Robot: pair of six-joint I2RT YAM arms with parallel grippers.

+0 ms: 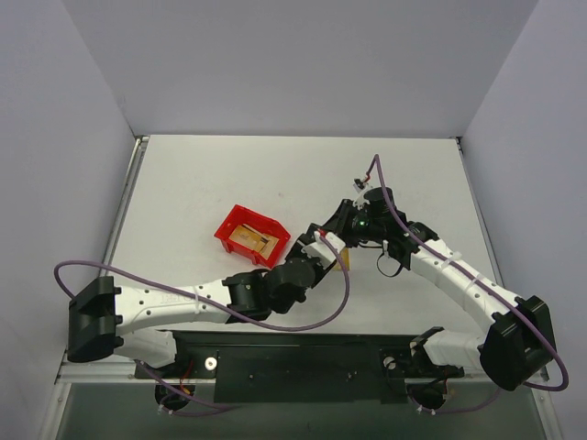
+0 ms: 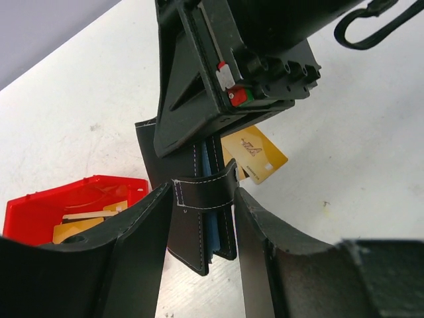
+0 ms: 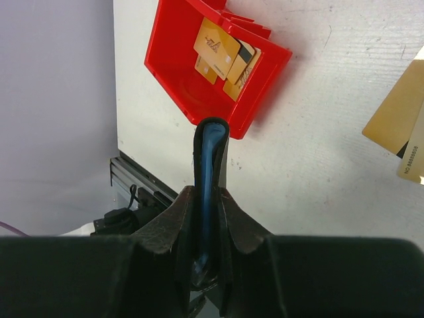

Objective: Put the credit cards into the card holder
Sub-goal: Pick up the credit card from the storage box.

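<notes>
Your right gripper (image 3: 207, 199) has both fingers squeezed tight on the small flat black folding wallet with the blue inside (image 3: 211, 142). It holds the wallet standing on its edge, over the white table (image 1: 202, 183). The wallet is near the table's middle, just to the right of the red plastic bin (image 1: 227, 235). The wallet's low edge does not touch the table.

Your left gripper (image 2: 203, 195) is at the same wallet. Its jaws are apart, with one finger on each side of the wallet. They sit very close to it, and a thin gap shows on both sides.

Some thin gold cards (image 3: 215, 43) lie inside the red bin, and one has a dark stripe. More gold cards (image 2: 257, 156) lie flat on the bare table, near the wallet and outside the bin.
</notes>
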